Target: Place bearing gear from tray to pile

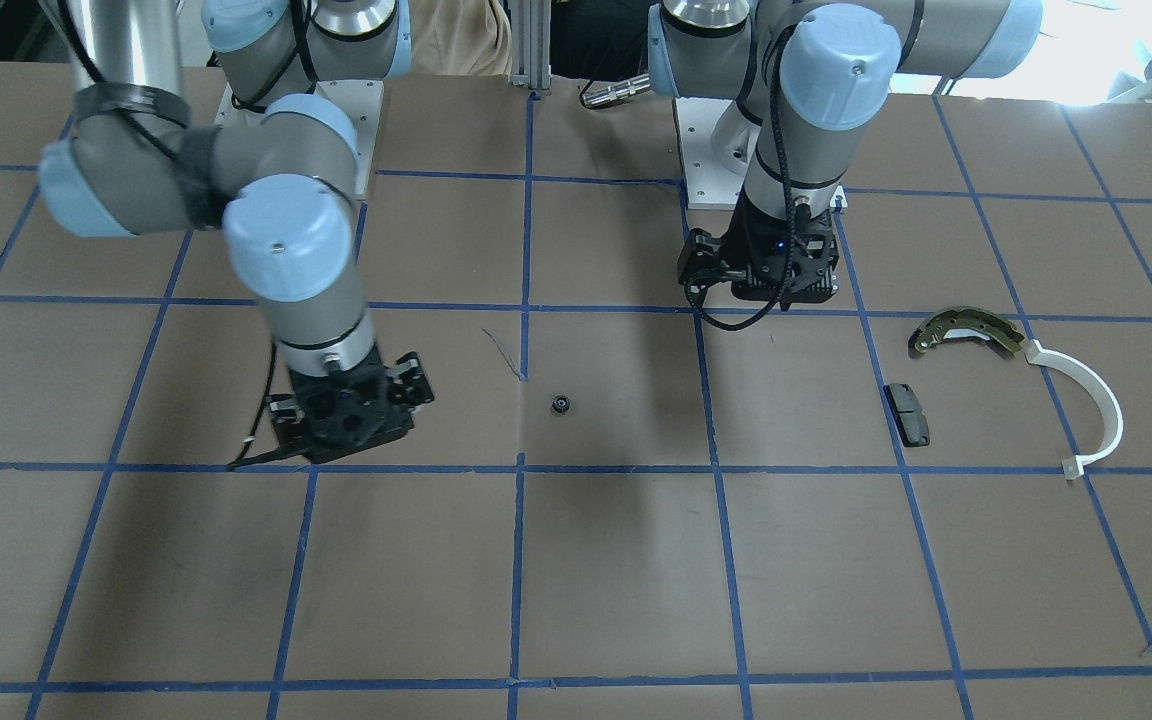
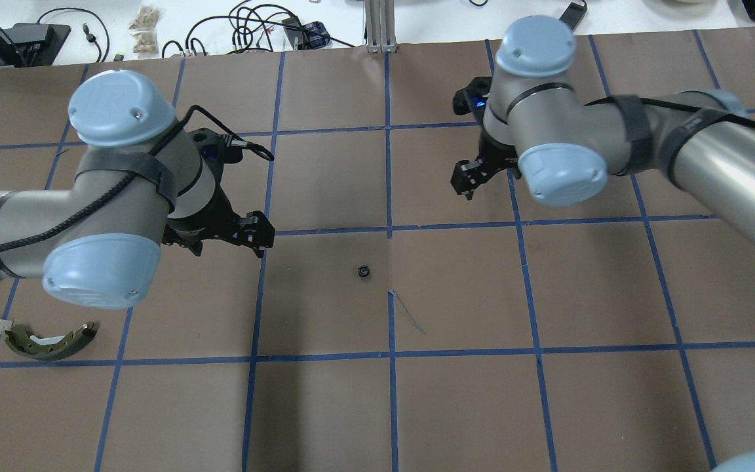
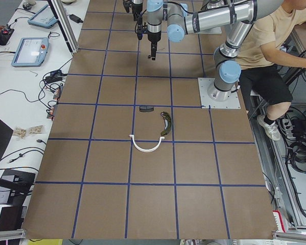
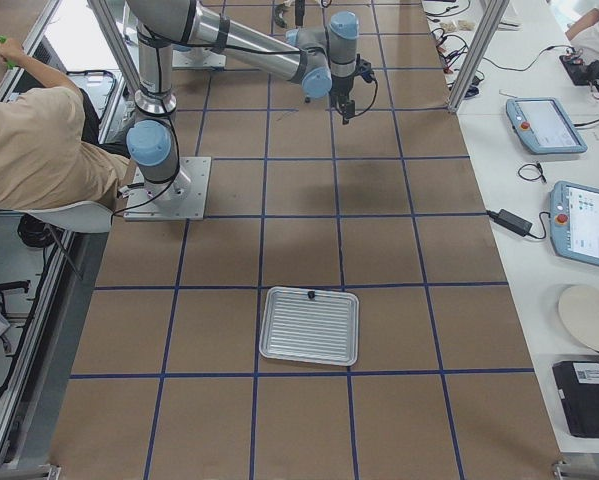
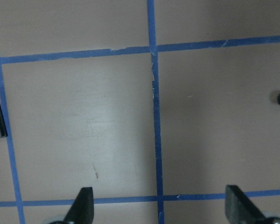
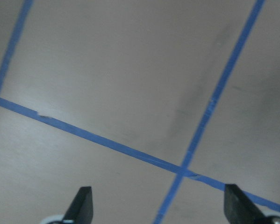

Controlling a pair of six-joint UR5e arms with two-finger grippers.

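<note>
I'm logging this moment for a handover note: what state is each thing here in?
Small black round bearing gear: loose on the brown table, between both tools, held by neither.
Left tool: open, empty.
Right tool: open, empty.
Silvery ribbed metal tray: flat on the table, one small dark part at its edge.
Olive-and-silver curved brake shoe: lying flat.
White plastic arc: lying flat.
Small black rectangular pad: lying flat.

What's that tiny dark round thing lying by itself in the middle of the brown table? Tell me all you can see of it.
It is a small black round gear with fine teeth around its rim and a paler centre, as the left wrist view shows. Its material is too small to judge. It lies alone on the brown table, roughly mid-table, close to a blue tape line. Nothing touches it.
</note>
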